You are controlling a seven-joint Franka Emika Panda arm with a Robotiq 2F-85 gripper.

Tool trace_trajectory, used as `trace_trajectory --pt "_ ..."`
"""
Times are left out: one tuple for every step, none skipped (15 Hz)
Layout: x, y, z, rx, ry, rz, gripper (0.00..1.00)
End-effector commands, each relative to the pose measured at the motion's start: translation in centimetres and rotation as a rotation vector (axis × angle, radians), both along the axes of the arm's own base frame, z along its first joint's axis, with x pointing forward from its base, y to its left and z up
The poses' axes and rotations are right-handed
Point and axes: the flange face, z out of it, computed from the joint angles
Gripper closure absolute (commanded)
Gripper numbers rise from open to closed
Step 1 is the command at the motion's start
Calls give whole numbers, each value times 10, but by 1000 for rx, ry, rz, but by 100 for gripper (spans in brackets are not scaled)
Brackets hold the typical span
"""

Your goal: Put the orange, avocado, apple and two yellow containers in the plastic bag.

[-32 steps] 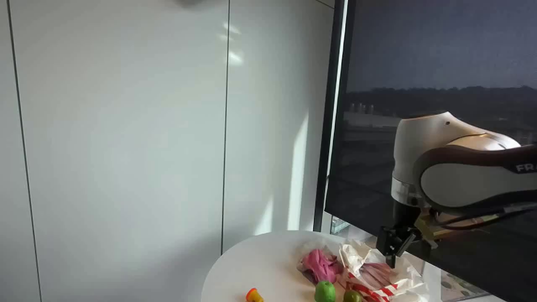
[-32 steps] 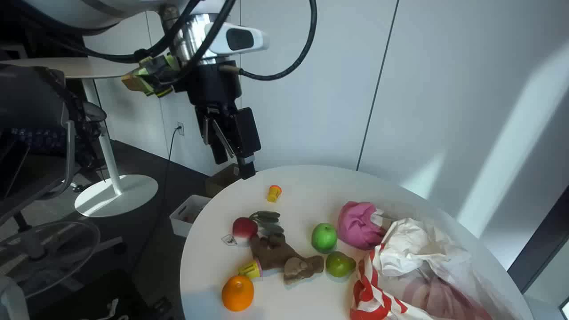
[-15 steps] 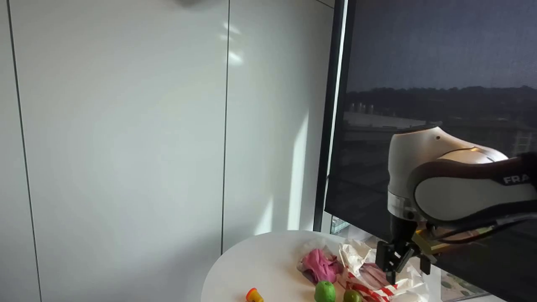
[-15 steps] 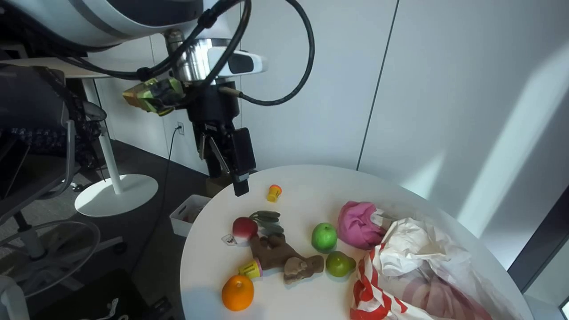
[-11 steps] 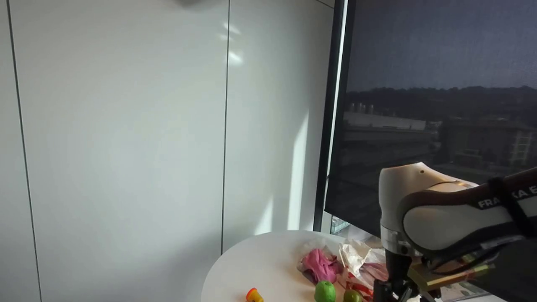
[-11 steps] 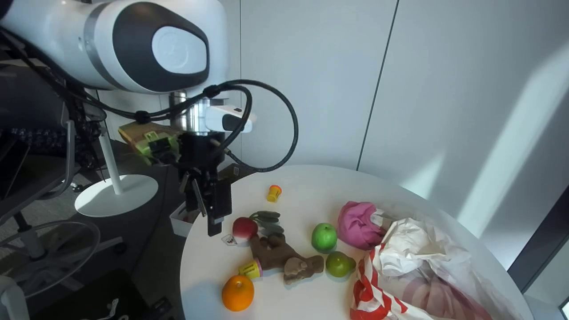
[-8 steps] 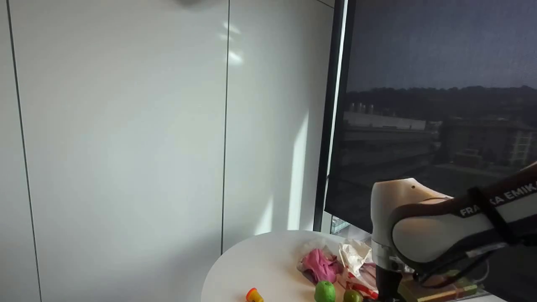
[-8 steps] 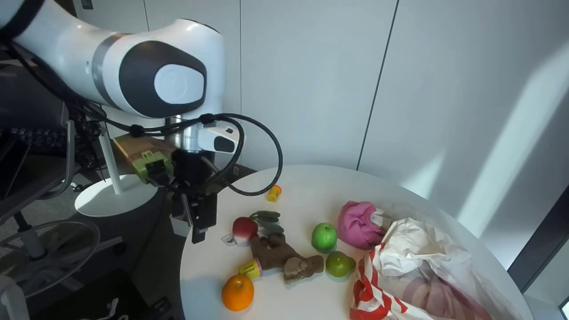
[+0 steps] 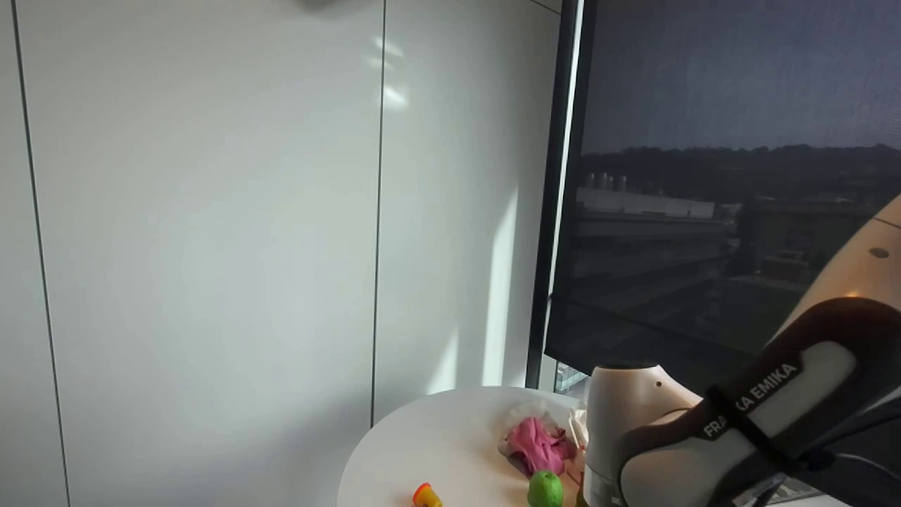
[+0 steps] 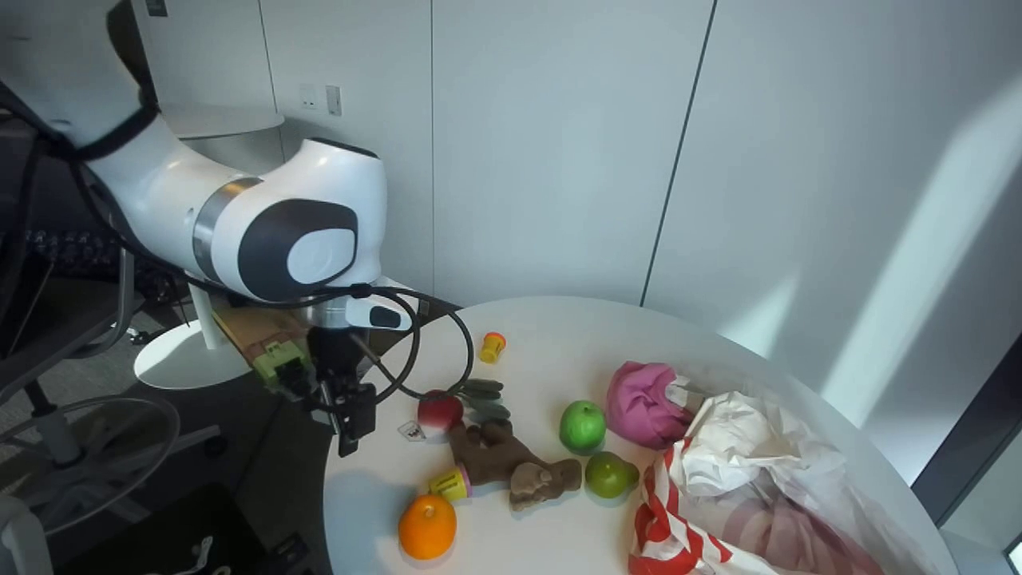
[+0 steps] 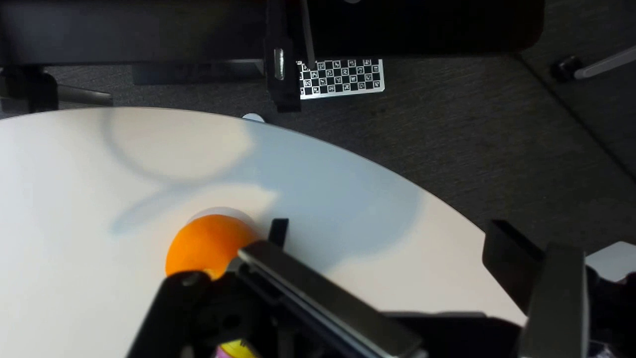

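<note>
Setup: round white table (image 10: 567, 343), with a blue-grey shadow (image 11: 343, 214) cast on it below the claw (image 11: 392, 243), which hangs above the rim. Pale wall panels (image 9: 211, 211) and a dark window shade (image 9: 704, 91) stand around it; past the claw, dark floor (image 11: 447, 144) and a checkered board (image 11: 345, 77) show below table level. Versus half a second ago: the arm (image 10: 311, 255) and claw are lower, and in an exterior view the arm hides more of the plastic bag (image 10: 718, 459). Everything on the table sits where it did. Claw state: fingers (image 11: 507, 263) spread wide, holding nothing. The orange (image 11: 208, 243) is on the table below the claw, outside the gap, off to one finger's side; that finger overlaps it in the wrist view, but an exterior view shows them apart. A yellow container with pink rim (image 10: 449, 483) sits just beside the orange, mostly behind the claw in the wrist view. A yellow container with orange lid (image 10: 493, 347) is farther from the claw. A round green fruit (image 10: 583, 427) and a pear-shaped green fruit (image 10: 610, 476) lie between claw and bag, past a brown plush animal (image 10: 491, 457). Bag is farthest from the claw.
</note>
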Motion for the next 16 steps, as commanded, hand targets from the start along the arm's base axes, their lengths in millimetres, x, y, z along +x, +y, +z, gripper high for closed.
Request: trace_trajectory --pt "1 0 -48 -65 -26 38 0" --pt "-1 1 -52 -91 -41 52 0" --pt "-1 0 -50 -132 -58 54 0" --pt "-2 -3 -49 -176 -69 62 0" --pt "-1 -7 -52 -212 -82 62 0" --pt "1 -13 -55 -245 -102 60 0" --pt "1 -18 -59 -272 -123 51 0" --pt "1 -26 -69 -285 -131 42 0" --pt "0 -33 -79 -302 -138 33 0" --pt "-2 -41 -86 -321 -146 21 0" --pt "-4 -47 -93 -337 -145 14 0" --pt "-6 -51 -98 -336 -134 17 0" --pt "-3 -45 -87 -344 -136 33 0" --pt "-4 -50 -94 -351 -125 29 0" --pt "-5 -52 -98 -352 -116 25 0" --pt "-6 -52 -100 -351 -111 24 0"
